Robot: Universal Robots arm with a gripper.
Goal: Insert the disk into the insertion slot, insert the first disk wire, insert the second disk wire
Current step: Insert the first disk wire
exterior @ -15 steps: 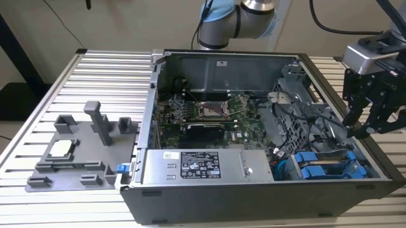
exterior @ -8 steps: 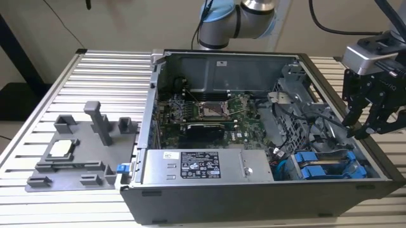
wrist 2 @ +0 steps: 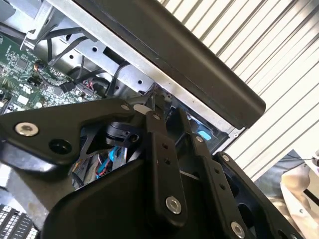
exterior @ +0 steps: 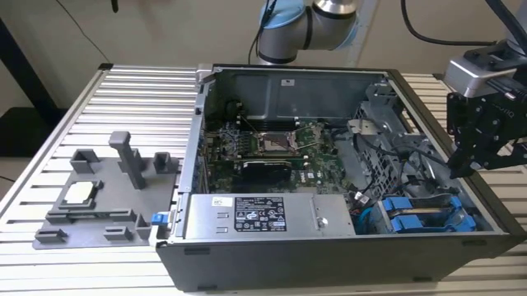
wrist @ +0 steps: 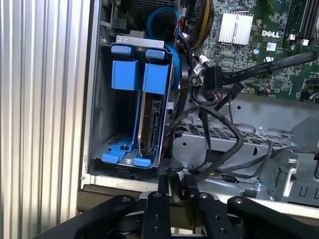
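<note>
I am hovering my tool [exterior: 461, 168] over the wall of the open computer case [exterior: 329, 265] on the exterior view's right. It is hanging to one side of the insertion slot [wrist: 102, 109] and touching nothing I can see. It is slightly open, and I can see nothing in its grip.

The disk [wrist: 152, 124] is sitting inside the insertion slot, standing on its edge in its blue bracket. Its long axis is running into the cage, and its connector end is facing out towards the first wrist view's camera. A black connector [wrist: 217, 77] on a flat cable is hanging just beside the cage, apart from the disk.

The power supply [exterior: 263, 216] is showing a black-and-white label, but its print is too small for me to read. The case is lying on the ribbed tabletop [exterior: 132, 98], and a grey fixture tray [exterior: 99, 197] is resting beside it.
</note>
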